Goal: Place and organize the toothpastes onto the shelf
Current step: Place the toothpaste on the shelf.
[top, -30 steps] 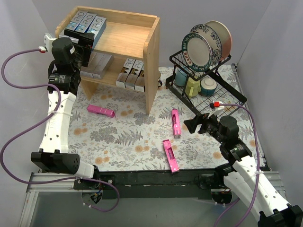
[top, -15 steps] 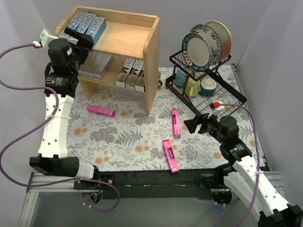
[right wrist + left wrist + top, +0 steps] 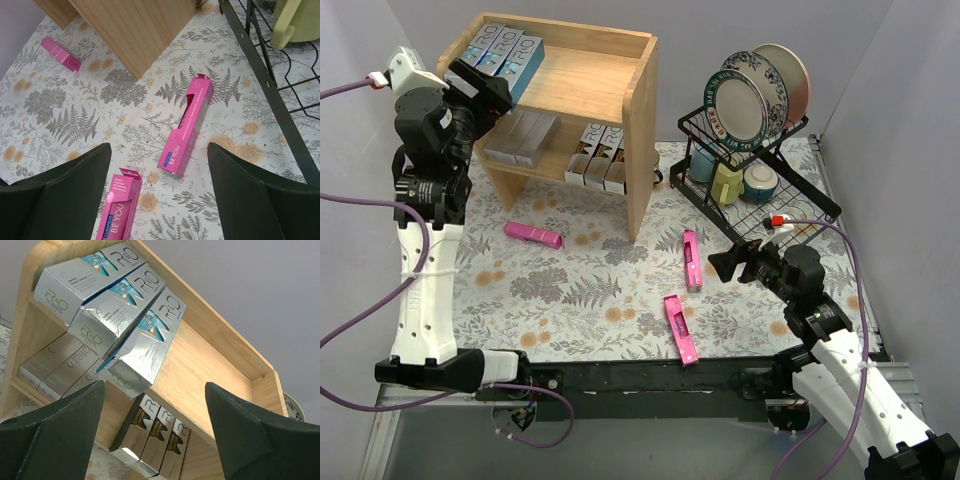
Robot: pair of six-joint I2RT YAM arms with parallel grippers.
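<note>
The left end effector (image 3: 155,384), spread and empty, hangs just before 3 teal cartons (image 3: 505,50) on the shelf (image 3: 640,130) top. A careless swing could nudge the nearest off the front edge. The right end effector (image 3: 159,145), also spread and empty, hovers over the table (image 3: 590,290), where 3 pink cartons (image 3: 691,258) lie loose. A skewed pinch could crush 1 or shove it aside.

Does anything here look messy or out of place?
Yes: three hot pink toothpaste cartons lie scattered at different angles on the floral tablecloth, while the other cartons sit in rows on the light wooden shelf.
</note>
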